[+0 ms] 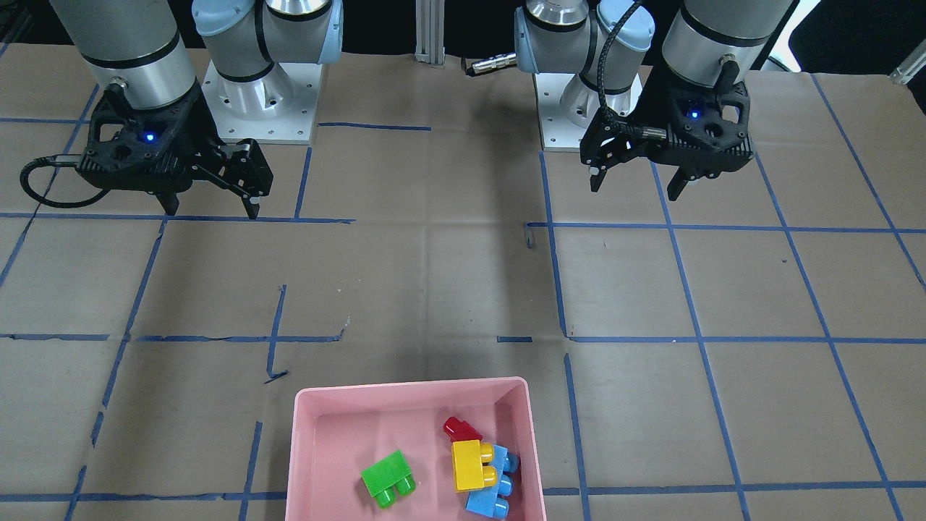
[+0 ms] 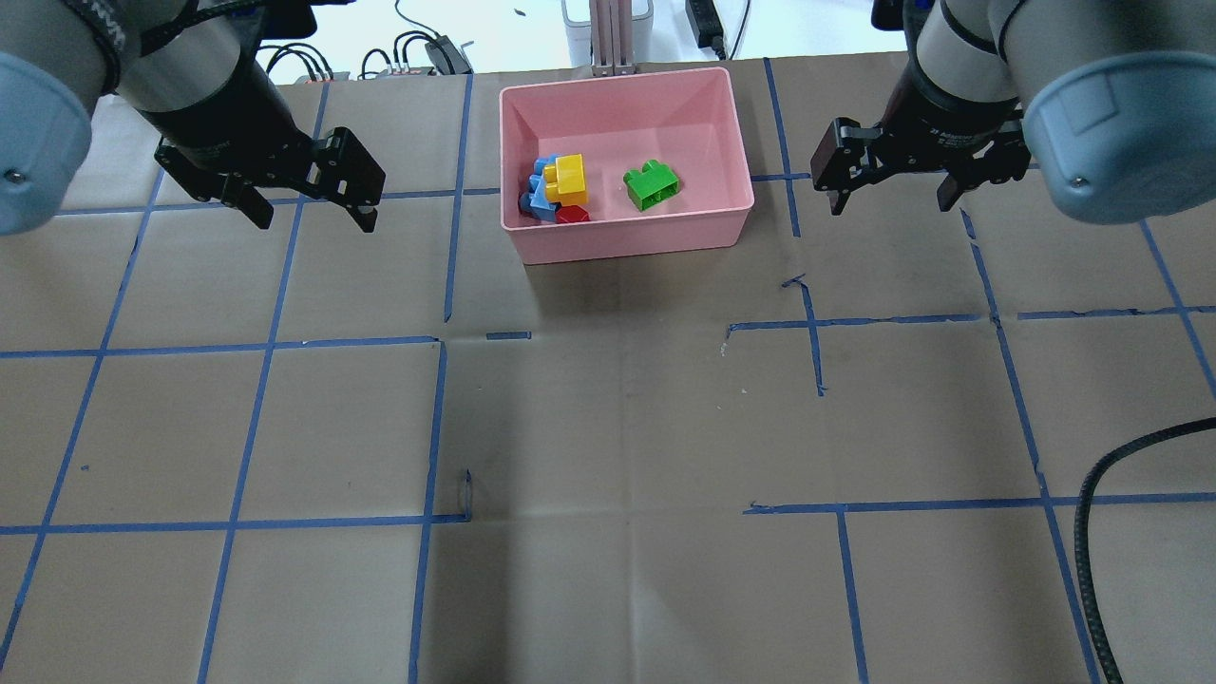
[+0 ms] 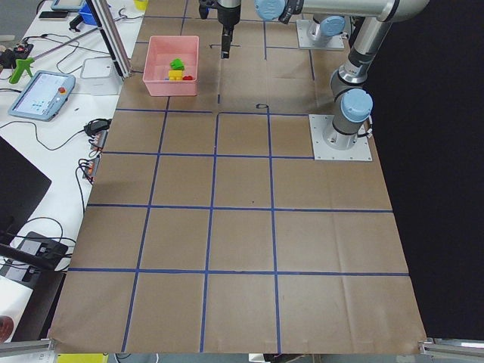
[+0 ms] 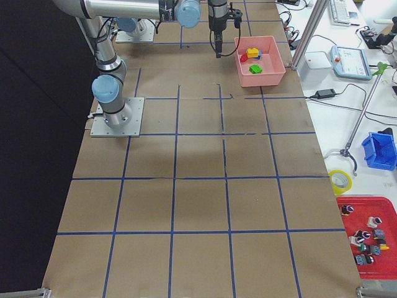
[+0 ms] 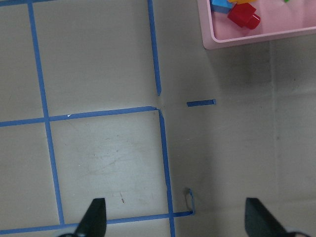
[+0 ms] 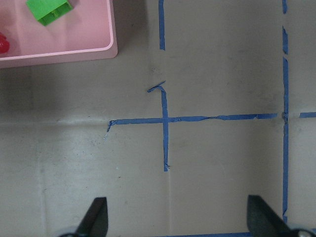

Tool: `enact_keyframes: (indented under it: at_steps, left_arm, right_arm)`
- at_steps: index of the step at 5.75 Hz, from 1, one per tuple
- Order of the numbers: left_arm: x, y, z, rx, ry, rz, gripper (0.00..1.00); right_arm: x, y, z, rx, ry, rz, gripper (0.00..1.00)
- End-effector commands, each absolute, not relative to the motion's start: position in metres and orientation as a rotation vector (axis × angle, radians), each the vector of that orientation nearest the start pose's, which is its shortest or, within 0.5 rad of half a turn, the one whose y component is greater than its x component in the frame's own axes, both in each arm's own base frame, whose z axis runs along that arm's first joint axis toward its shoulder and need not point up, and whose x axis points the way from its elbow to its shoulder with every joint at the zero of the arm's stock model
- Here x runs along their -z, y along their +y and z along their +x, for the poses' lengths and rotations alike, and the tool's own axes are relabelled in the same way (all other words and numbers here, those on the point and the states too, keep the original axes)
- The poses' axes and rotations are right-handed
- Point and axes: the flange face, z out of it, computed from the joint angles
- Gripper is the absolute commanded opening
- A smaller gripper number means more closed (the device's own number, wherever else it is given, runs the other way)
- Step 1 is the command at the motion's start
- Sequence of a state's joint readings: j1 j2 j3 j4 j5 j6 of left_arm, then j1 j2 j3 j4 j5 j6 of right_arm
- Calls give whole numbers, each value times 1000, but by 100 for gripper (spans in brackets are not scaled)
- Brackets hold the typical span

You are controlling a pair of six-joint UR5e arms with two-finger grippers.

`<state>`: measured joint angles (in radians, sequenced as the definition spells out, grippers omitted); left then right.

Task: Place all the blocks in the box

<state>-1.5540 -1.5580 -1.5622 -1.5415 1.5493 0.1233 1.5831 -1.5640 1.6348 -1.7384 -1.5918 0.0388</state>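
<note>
The pink box [image 2: 627, 242] stands at the table's far middle edge; it also shows in the front view [image 1: 412, 387]. All the blocks lie inside it: green [image 2: 652, 184] alone on one side, and yellow [image 2: 570, 178], light blue [image 2: 541, 185] and red [image 2: 571, 215] clustered on the other. The yellow block rests on the blue one [image 1: 492, 499]. My left gripper [image 2: 313, 214] is open and empty, above the table left of the box. My right gripper [image 2: 891, 204] is open and empty, right of the box. The left wrist view shows the box's corner [image 5: 256, 37] with the red block [image 5: 243, 16].
Brown paper with blue tape lines covers the table. A black cable [image 2: 1102, 532] curls in at the near right. The arm bases [image 1: 253, 101] stand at the robot's side. A tablet [image 3: 41, 94] and cables lie beyond the table's far edge.
</note>
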Motion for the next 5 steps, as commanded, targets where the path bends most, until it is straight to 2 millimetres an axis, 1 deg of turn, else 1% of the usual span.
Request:
enact_keyframes:
  at_steps: [1, 3, 5]
  left_arm:
    - [-502, -490, -127, 85, 3153, 180, 100]
    - [-504, -489, -126, 94, 3150, 202, 100]
    - [-506, -493, -127, 99, 3155, 161, 100]
  right_arm:
    - [-470, -503, 137, 153, 3155, 43, 100]
    - [-468, -503, 137, 148, 3155, 43, 100]
    - [-467, -503, 136, 146, 3159, 45, 100]
